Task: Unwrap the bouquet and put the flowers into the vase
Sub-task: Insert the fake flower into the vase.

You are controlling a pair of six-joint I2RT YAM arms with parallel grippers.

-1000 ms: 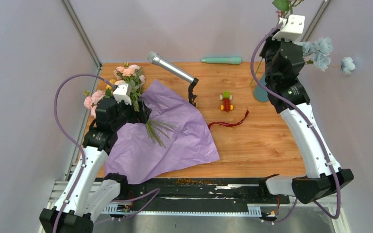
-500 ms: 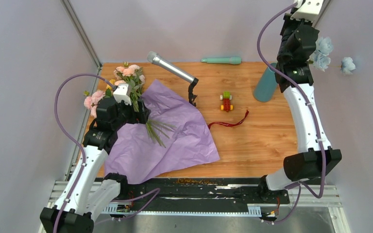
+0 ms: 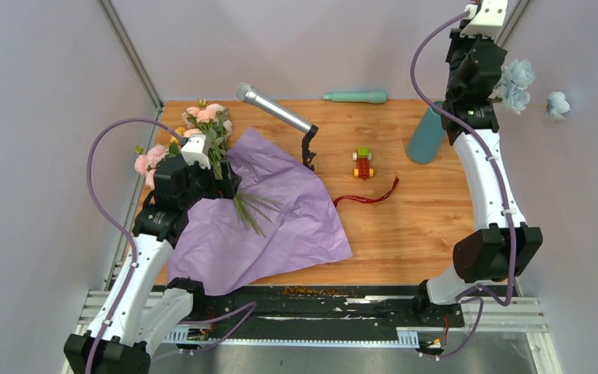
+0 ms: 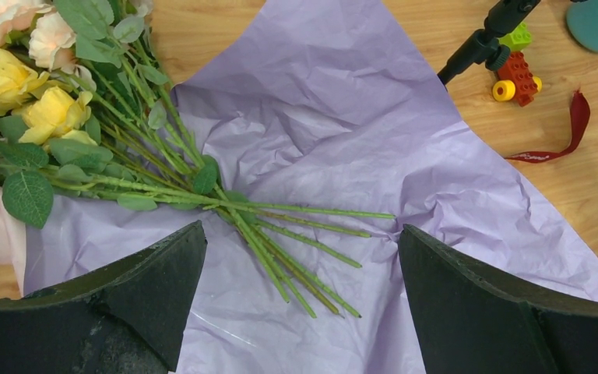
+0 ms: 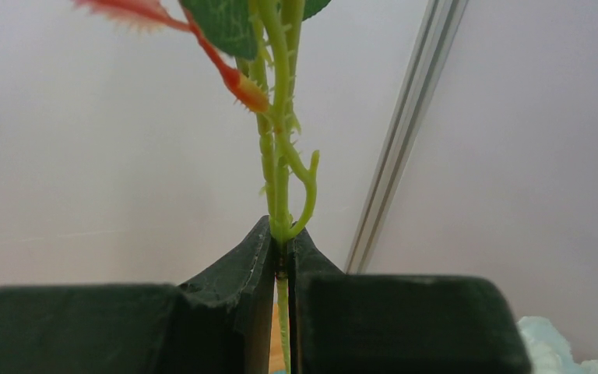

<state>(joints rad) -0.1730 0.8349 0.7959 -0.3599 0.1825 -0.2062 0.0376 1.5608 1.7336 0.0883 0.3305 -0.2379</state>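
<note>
Wearing white covers on the left arm (image 3: pixel 136 269) and right arm (image 3: pixel 487 183), black at the joints. Carrying loopy purple cables (image 3: pixel 93 187) and white camera boxes (image 3: pixel 196 149). Ending in thick black fingers (image 4: pixel 132 304).

Plain pale-lilac walls (image 3: pixel 39 117) close in a wooden tabletop (image 3: pixel 420 234); a metal corner post (image 5: pixel 395 156) rises just behind the right gripper (image 5: pixel 283 238).

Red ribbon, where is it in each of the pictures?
Top external: the red ribbon lies on the table, just right of the purple paper.
Left wrist: at the right edge, past the paper.
Right wrist: not in it.
Shared landmark: the toy block car, close by the ribbon in both.
</note>
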